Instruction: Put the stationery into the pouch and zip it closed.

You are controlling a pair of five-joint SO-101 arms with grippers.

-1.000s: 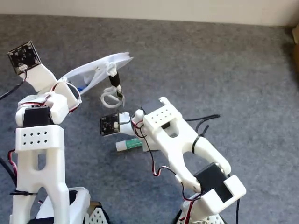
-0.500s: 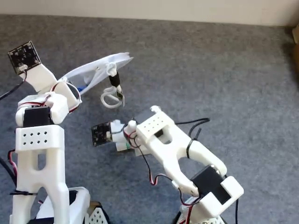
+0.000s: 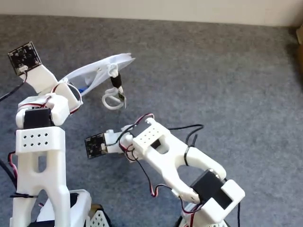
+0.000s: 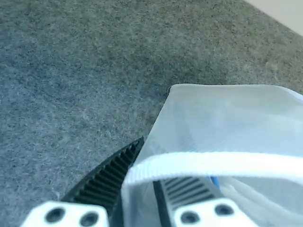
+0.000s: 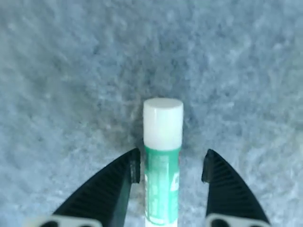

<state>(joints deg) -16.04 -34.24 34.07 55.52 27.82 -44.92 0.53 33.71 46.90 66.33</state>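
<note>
my left claw (image 4: 147, 182) is clamped on the rim of the pouch (image 3: 102, 71), holding that end lifted off the desk (image 3: 227, 75). the pouch's strap loop (image 3: 111, 100) hangs beside it. something blue (image 4: 214, 181) shows through the pouch fabric, so one item may already be inside, though i can't tell what it is.

the glue stick (image 5: 163, 142) is not in yet. it lies flat on the desk, apart from the pouch and beyond the strap loop on the side away from it. my right claw (image 5: 170, 163) is down over the stick, spread open, with one finger on each side of the green barrel and neither touching it.

by my reckoning that leaves most of the job: close on the stick, carry it to the pouch mouth, drop it in, then run the zip, which looks undone.
</note>
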